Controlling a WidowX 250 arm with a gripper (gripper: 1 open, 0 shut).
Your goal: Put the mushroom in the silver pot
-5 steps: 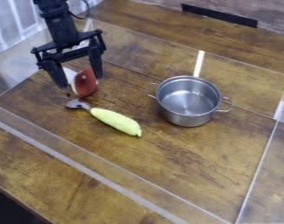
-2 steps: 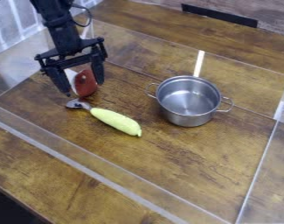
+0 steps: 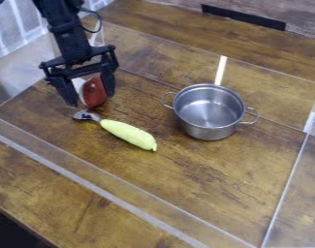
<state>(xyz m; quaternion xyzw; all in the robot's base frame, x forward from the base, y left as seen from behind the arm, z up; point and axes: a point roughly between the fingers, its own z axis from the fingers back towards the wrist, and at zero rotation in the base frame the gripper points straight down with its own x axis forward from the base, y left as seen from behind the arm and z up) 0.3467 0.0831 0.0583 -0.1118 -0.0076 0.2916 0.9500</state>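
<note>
The mushroom (image 3: 94, 91), with a reddish-brown cap and a pale stem, lies on the wooden table at the left. My black gripper (image 3: 83, 89) points down over it, open, with one finger on each side of the mushroom. The jaws stand wide and do not press on it. The silver pot (image 3: 207, 109) stands upright and empty to the right, well apart from the gripper. Its two small handles stick out at the sides.
A yellow-green elongated vegetable (image 3: 129, 134) lies just in front of the mushroom, with a small metal piece (image 3: 84, 115) at its left end. Clear acrylic walls (image 3: 146, 208) border the work area at the front and right. A thin upright post (image 3: 221, 70) stands behind the pot.
The gripper has come down slightly around the mushroom and stayed open. The mushroom, vegetable and pot have not moved.
</note>
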